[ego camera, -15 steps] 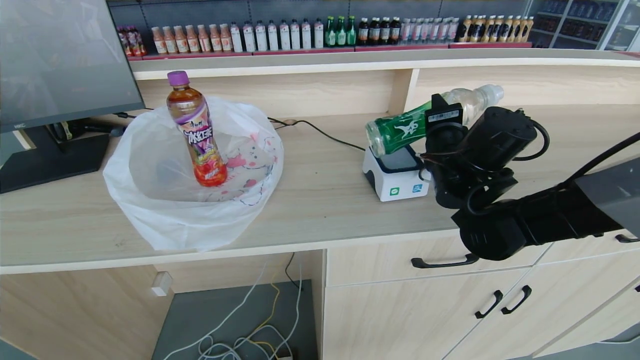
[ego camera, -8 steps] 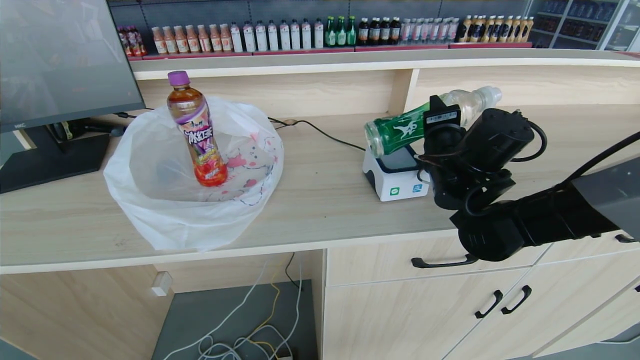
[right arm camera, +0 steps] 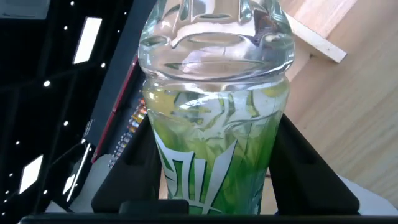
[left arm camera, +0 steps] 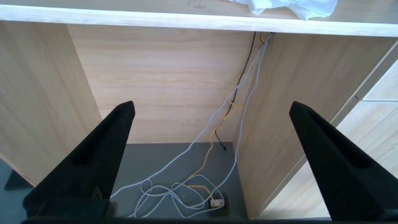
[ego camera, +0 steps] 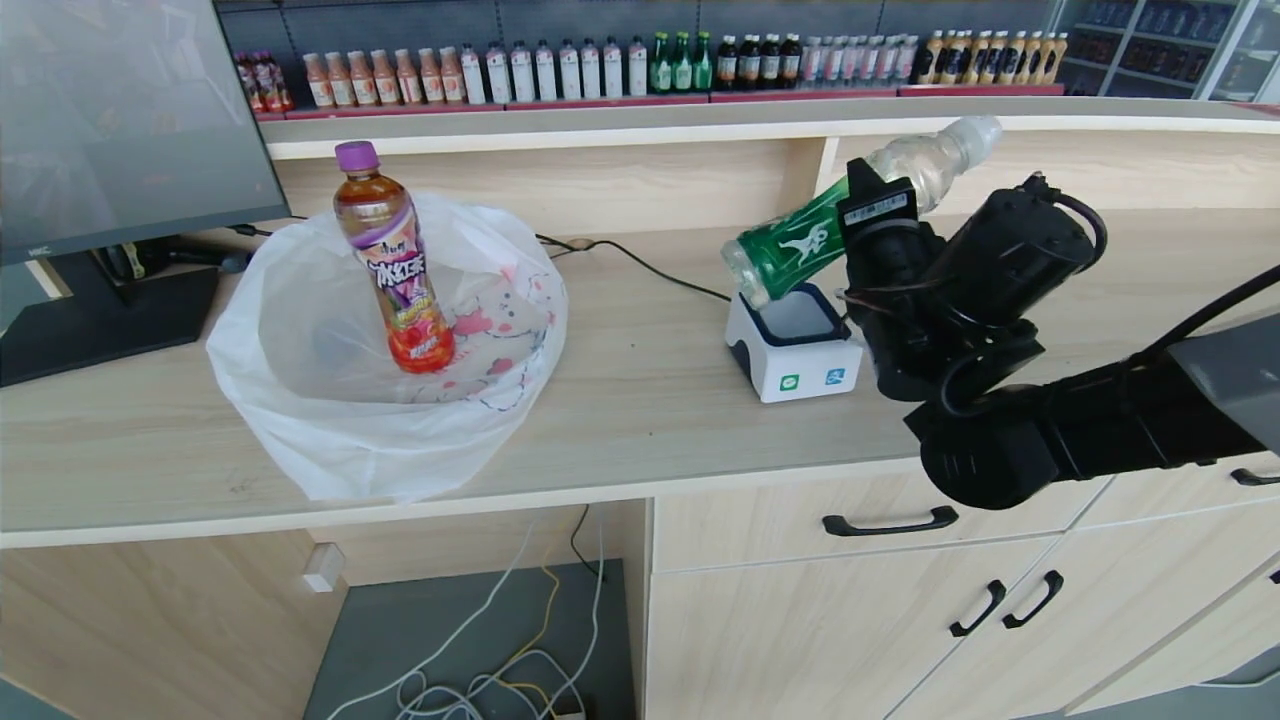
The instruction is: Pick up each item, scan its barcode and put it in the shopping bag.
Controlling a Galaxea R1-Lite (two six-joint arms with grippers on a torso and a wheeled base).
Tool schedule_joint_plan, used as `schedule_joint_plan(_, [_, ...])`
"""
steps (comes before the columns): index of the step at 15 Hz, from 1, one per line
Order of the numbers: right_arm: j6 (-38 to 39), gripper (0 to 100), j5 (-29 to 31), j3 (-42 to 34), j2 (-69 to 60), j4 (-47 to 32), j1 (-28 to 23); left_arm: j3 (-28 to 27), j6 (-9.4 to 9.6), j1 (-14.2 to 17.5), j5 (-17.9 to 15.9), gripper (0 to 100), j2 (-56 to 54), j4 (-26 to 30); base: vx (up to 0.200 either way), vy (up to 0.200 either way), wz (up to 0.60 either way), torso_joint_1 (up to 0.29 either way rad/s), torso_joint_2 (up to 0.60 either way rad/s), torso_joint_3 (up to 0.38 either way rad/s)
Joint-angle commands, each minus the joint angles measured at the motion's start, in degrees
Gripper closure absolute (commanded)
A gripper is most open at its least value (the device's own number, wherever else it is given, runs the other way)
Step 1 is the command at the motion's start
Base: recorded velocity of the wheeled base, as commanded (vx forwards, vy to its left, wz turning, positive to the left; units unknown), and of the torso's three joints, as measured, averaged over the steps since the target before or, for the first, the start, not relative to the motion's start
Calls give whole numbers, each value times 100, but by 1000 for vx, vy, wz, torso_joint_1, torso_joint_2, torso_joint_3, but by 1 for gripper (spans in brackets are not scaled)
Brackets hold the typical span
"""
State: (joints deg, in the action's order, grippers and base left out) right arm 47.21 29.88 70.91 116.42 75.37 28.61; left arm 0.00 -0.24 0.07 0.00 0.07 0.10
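My right gripper [ego camera: 868,215] is shut on a clear bottle with a green label [ego camera: 800,243], held tilted with its base just above the white barcode scanner [ego camera: 795,345] and its cap up toward the back right. The right wrist view shows the same green-label bottle [right arm camera: 214,118] clamped between the dark fingers [right arm camera: 311,168]. A white shopping bag [ego camera: 385,350] lies open on the counter to the left, with a purple-capped tea bottle [ego camera: 392,260] standing upright inside it. My left gripper [left arm camera: 208,162] hangs open in front of the counter, above its top, holding nothing.
A monitor [ego camera: 110,150] stands at the counter's far left. A black cable [ego camera: 640,262] runs across the counter behind the scanner. Shelves of bottles [ego camera: 650,65] line the back. Loose cables [left arm camera: 193,186] lie on the floor beneath the counter; drawers [ego camera: 890,525] sit under my right arm.
My right gripper has lifted the green-label bottle and tilted its cap end higher above the scanner. The bag and tea bottle have not moved.
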Motion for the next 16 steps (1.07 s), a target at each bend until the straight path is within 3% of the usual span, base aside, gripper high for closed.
schedule_joint_plan(1, [-476,100,-316,379,-199,21,180,0,-2,1,0,0,1,-1,0,0,0,0,0,0])
schedule_joint_plan(5, [-1707,100,-1555,494,-559,-40,558,0,-2,1,0,0,1,-1,0,0,0,0,0,0])
schedule_joint_plan(9, [-3034,100,-2074,502,-875,-269,628,0,-2,1,0,0,1,-1,0,0,0,0,0,0])
schedule_joint_plan(14, [-4352,100,-2188,72,-1297,-251,760,0,-2,1,0,0,1,-1,0,0,0,0,0,0])
schedule_joint_plan(16, [-4985,100,-2197,-649,-1579,-119,751,0,-11,1,0,0,1,-1,0,0,0,0,0,0])
